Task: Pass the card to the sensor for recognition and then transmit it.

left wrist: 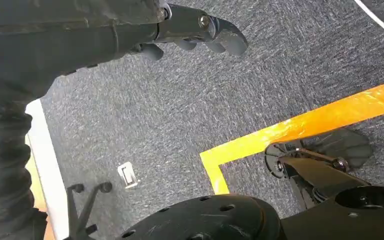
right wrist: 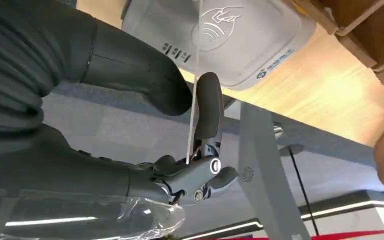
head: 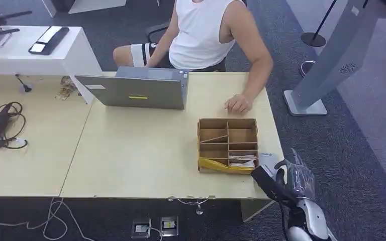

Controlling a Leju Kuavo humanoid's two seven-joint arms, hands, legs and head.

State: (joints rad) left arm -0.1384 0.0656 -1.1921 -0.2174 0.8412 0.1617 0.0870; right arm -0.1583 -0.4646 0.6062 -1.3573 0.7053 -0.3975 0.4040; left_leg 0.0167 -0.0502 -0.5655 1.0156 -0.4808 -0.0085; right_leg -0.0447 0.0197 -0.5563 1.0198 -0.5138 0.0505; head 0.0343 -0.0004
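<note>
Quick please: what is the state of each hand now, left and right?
Left hand: holds nothing, fingers wide open.
Right hand: pinches a thin white card near the card reader.

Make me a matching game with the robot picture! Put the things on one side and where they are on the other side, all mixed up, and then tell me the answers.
Things:
1. card
2. laptop
3. cardboard organizer
4. card reader

Places:
A. pinched in the right hand
B. open in front of the person
C. at the table's edge, right beside the organizer
D. near the table's right end, split into compartments

Pairs: 1-A, 2-B, 3-D, 4-C
</note>
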